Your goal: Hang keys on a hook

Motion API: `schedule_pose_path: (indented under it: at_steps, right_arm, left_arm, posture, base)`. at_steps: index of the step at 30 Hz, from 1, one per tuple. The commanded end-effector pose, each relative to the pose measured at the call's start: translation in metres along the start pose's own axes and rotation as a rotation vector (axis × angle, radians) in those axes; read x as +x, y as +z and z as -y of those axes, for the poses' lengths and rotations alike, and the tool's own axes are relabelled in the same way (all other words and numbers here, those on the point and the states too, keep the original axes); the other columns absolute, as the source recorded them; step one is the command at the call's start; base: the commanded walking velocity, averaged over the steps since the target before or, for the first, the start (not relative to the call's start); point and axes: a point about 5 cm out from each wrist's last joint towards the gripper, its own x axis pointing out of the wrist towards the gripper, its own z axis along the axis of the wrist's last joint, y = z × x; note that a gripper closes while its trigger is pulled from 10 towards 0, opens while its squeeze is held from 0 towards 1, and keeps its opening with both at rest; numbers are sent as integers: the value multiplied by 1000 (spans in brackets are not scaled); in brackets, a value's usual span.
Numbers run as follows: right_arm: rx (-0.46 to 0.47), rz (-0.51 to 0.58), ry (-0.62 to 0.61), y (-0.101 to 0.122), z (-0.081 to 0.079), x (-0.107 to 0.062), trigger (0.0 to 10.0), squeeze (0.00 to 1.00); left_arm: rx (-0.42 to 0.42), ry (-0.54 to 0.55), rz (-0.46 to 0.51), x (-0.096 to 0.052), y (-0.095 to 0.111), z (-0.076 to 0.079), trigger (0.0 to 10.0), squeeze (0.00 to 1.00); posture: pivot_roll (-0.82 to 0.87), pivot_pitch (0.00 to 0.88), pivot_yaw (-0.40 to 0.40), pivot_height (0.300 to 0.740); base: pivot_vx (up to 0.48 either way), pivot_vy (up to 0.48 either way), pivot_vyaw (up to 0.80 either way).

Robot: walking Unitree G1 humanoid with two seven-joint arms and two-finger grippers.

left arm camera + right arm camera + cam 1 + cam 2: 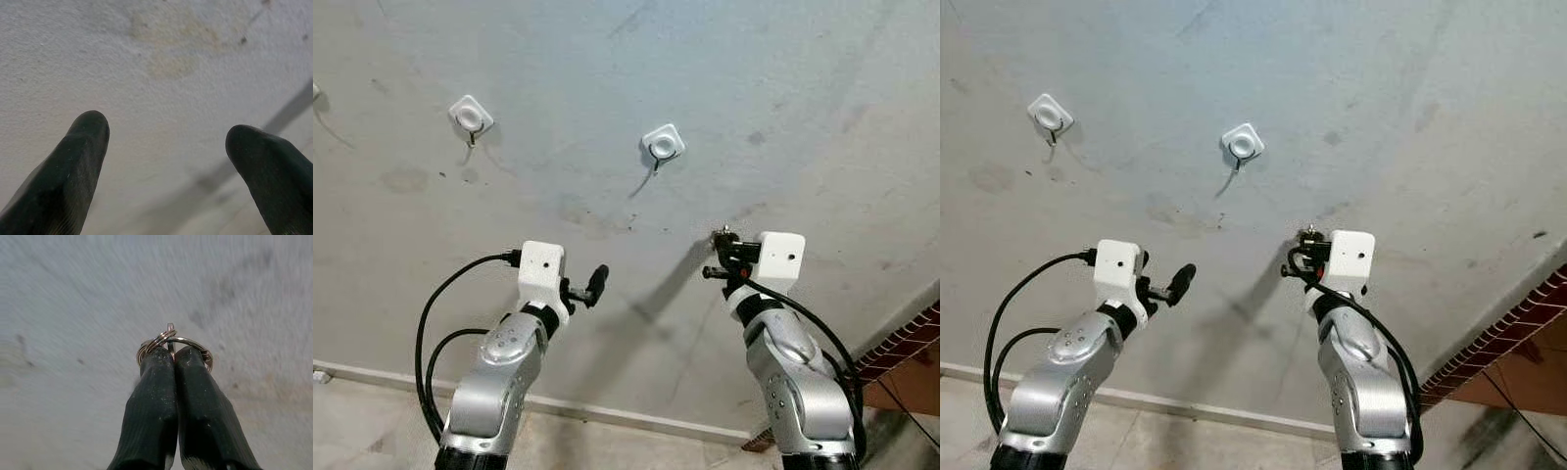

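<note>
Right now the right hand (pixel 173 357) is raised toward the wall (pixel 783 108), fingers pressed together pinching the key ring (pixel 172 340) — keys sit at its tip, at about 4 o'clock from the nearer hook (pixel 662 147) and well apart from it. Second hook (pixel 470 116) at 10 o'clock. Left hand (pixel 166 142) spread wide — holding nothing, near the wall.

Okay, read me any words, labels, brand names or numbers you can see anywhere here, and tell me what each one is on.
No readable text.
The wall and both white hooks are unmarked.
The key ring, held in the right gripper, shows no lettering.
</note>
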Motion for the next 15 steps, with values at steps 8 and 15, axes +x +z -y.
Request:
schedule_pose_path:
  at_steps: [8,15]
  right_arm:
    - [62,57,324,28,-33,-21,10000,0]
    - [50,36,274,23,-27,-21,10000,0]
  left_arm:
    - [74,24,-10,-19,-5,-12,10000,0]
    - [65,-5,0,-18,-3,-8,10000,0]
  posture:
    - [141,0,-101,740]
    - [145,0,-97,740]
  base:
    - [0,0,0]
    - [0,0,0]
